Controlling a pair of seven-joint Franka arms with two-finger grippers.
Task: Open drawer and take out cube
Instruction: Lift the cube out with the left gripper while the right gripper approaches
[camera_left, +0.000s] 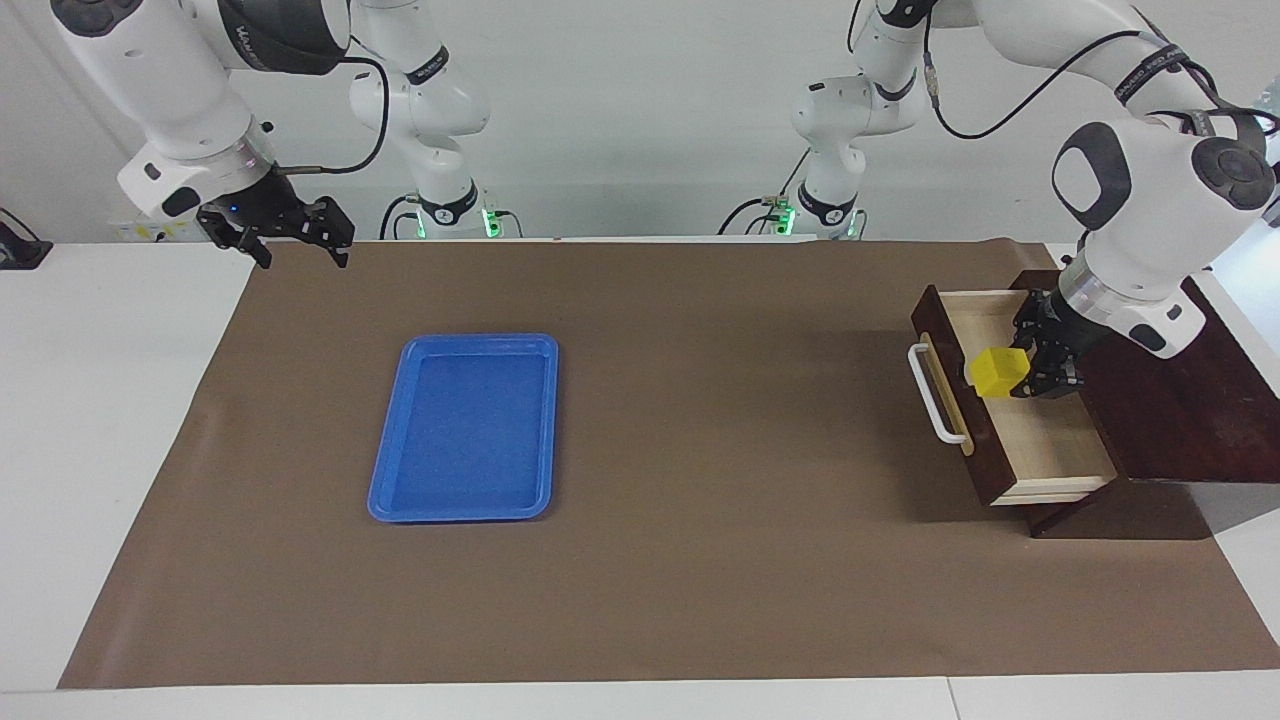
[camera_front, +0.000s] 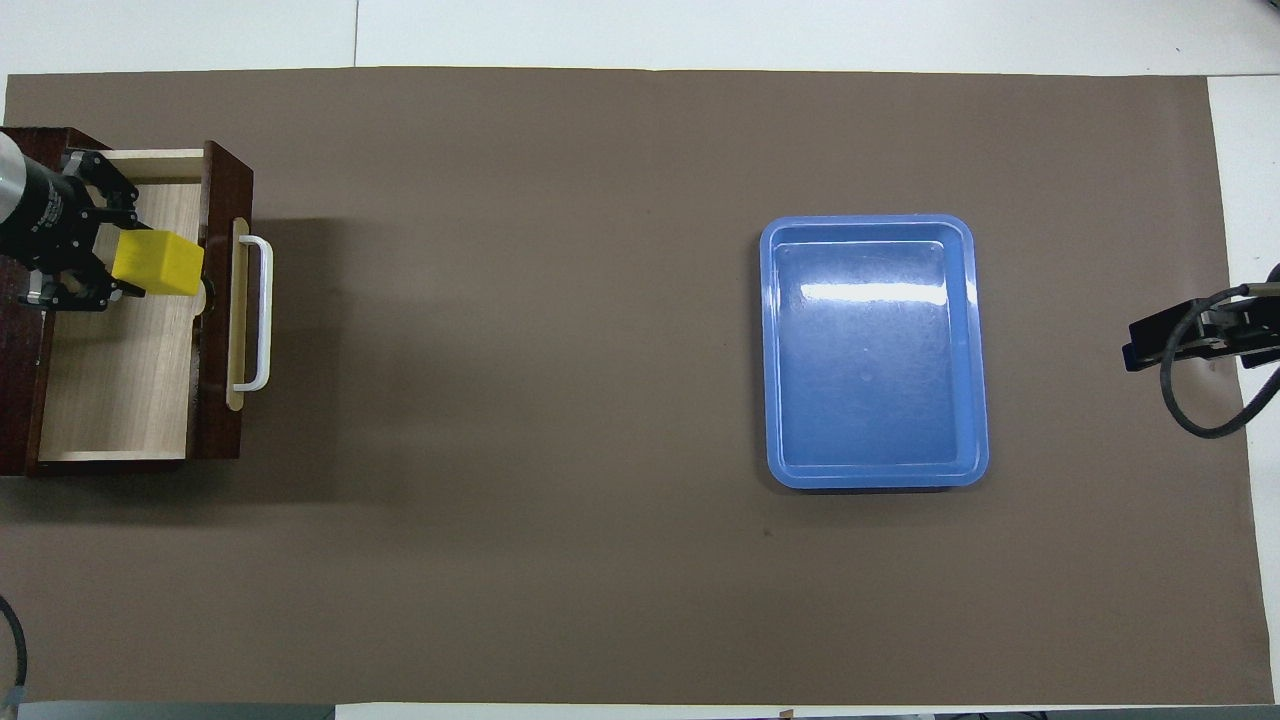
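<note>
The drawer (camera_left: 1045, 445) stands pulled open at the left arm's end of the table, with its pale inside showing and its white handle (camera_left: 930, 395) facing the table's middle. My left gripper (camera_left: 1022, 378) is shut on the yellow cube (camera_left: 995, 372) and holds it in the air over the open drawer, just above the front panel. From overhead, the cube (camera_front: 165, 266) sits in the left gripper (camera_front: 122, 262) over the drawer (camera_front: 120, 380). My right gripper (camera_left: 290, 245) is open and empty, waiting over the middle of the mat's edge at the right arm's end.
A flat blue tray (camera_left: 465, 430) lies on the brown mat toward the right arm's end; it also shows in the overhead view (camera_front: 875, 350). The dark brown cabinet (camera_left: 1180, 420) that holds the drawer stands at the mat's edge.
</note>
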